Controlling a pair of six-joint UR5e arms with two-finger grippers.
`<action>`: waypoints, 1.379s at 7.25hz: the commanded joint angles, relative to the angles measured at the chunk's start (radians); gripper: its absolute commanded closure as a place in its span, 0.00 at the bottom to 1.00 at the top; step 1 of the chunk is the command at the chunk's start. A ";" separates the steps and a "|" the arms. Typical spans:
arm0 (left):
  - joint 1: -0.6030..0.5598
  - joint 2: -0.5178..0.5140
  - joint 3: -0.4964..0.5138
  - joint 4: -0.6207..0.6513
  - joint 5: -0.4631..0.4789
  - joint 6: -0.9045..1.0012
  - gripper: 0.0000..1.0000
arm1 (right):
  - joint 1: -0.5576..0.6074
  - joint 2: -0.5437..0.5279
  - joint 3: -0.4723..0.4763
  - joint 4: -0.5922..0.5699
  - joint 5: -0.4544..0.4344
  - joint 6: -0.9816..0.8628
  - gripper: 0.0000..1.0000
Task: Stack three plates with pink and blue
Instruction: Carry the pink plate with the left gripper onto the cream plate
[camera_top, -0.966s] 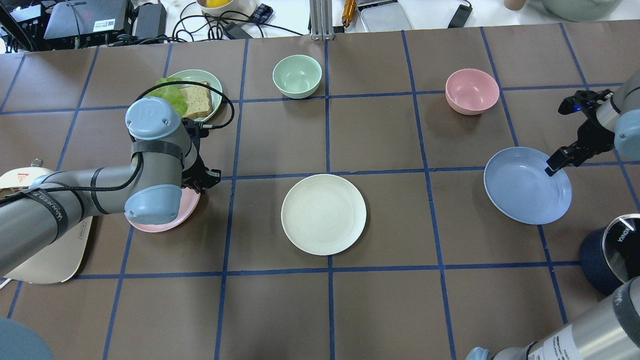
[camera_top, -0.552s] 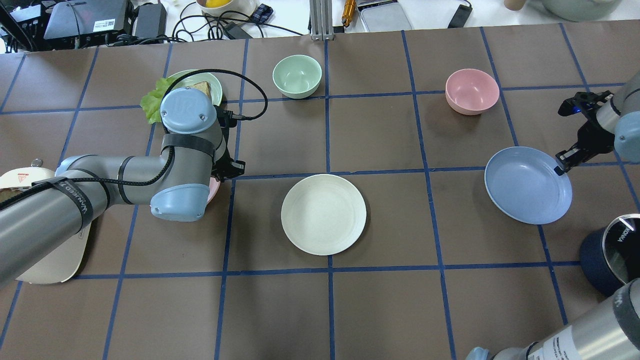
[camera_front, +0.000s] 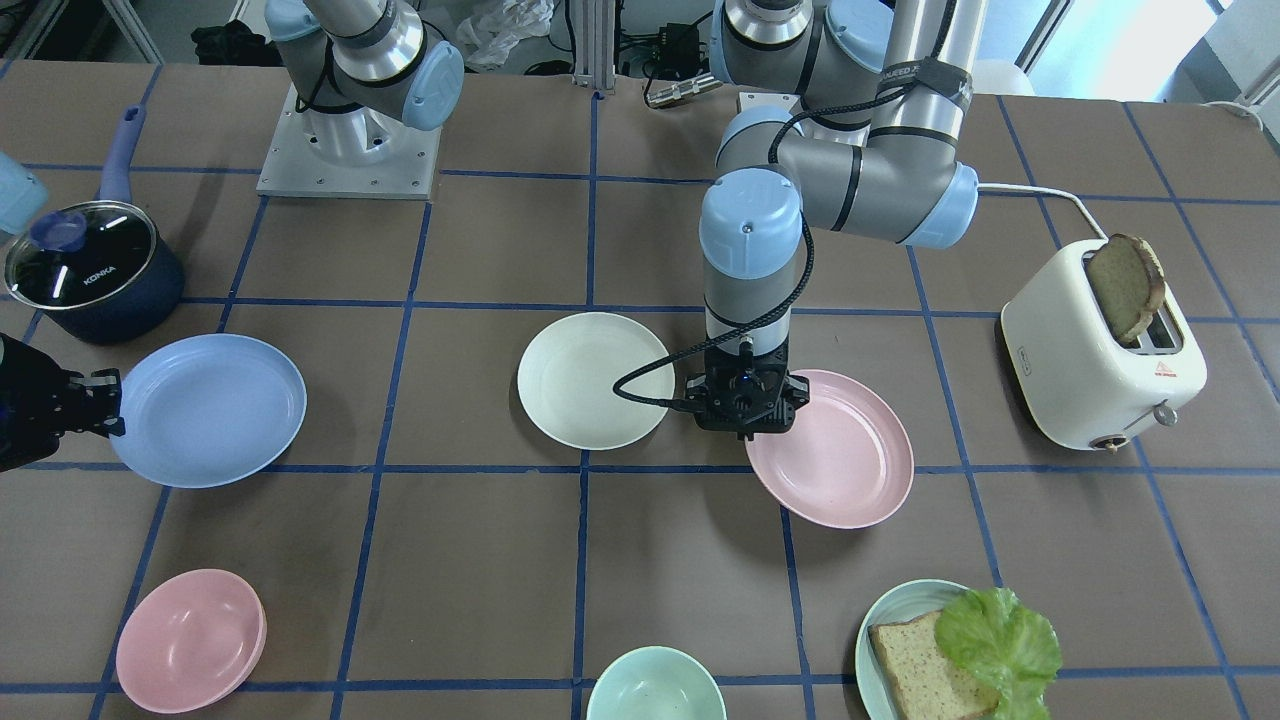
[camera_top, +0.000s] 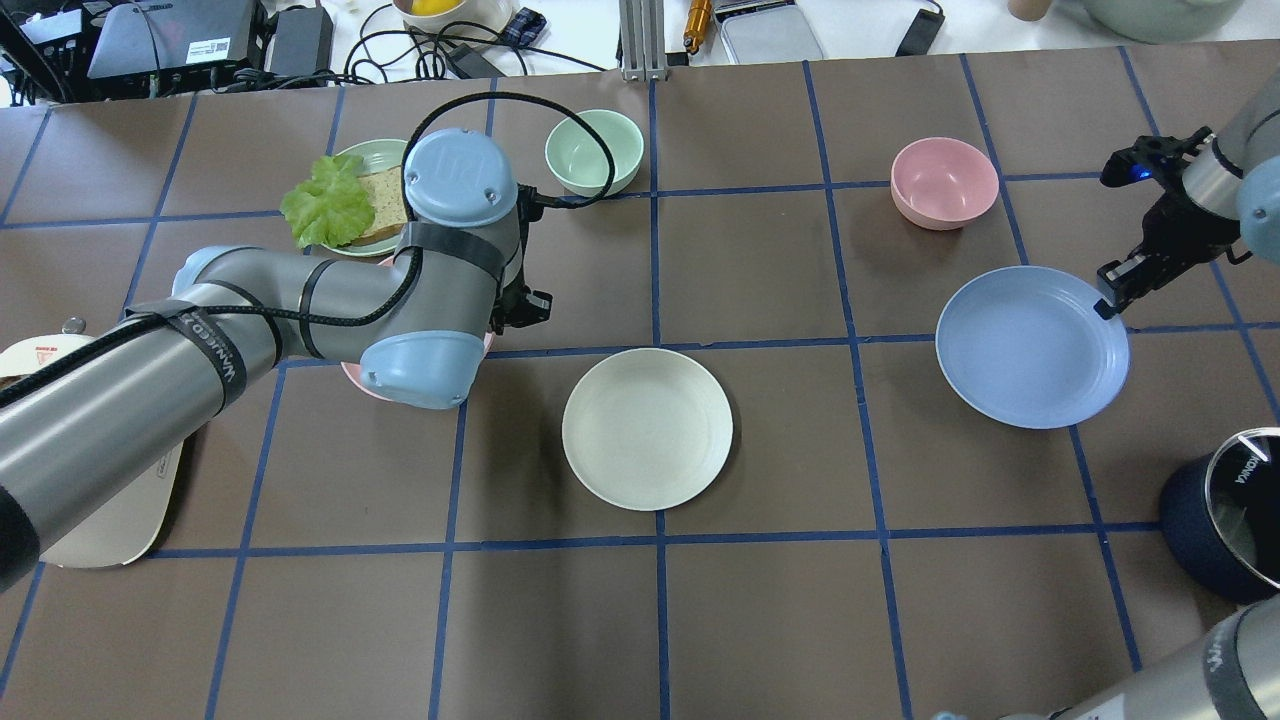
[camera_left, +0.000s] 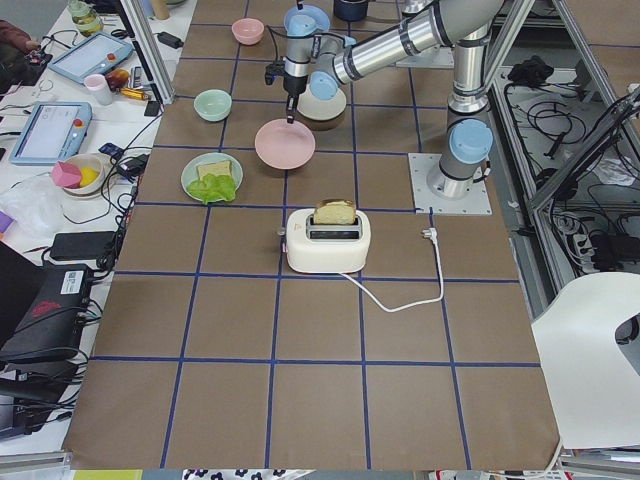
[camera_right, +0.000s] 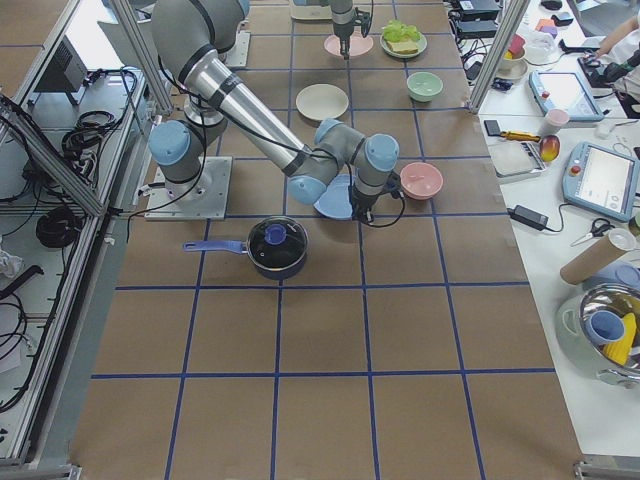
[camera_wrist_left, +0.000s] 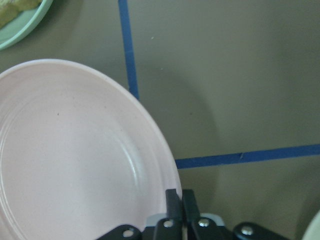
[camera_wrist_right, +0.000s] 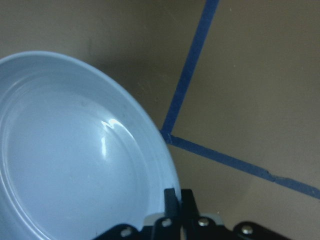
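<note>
- Left gripper (camera_front: 745, 415) pinching the pink plate (camera_front: 845, 455) by its rim; it has moved inward and is now near the white plate (camera_top: 647, 428).
- Right gripper (camera_top: 1108, 298) pinching the blue plate (camera_top: 1030, 348) by its rim; it has shifted inward but is still well apart from the white plate.
- Nothing stacked yet.

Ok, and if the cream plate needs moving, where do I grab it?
By its rim: the cream plate lies flat and bare, so only the shallow raised edge offers a pinch. Come down from above, one finger inside, one outside, as the left pincer holds the pink plate.
</note>
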 joint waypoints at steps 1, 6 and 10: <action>-0.067 -0.028 0.164 -0.172 -0.006 -0.125 0.97 | 0.055 -0.006 -0.115 0.179 0.011 0.091 1.00; -0.234 -0.128 0.323 -0.300 0.000 -0.380 0.97 | 0.066 -0.003 -0.126 0.198 0.045 0.125 1.00; -0.317 -0.182 0.386 -0.400 0.002 -0.544 0.97 | 0.066 -0.003 -0.126 0.194 0.045 0.125 1.00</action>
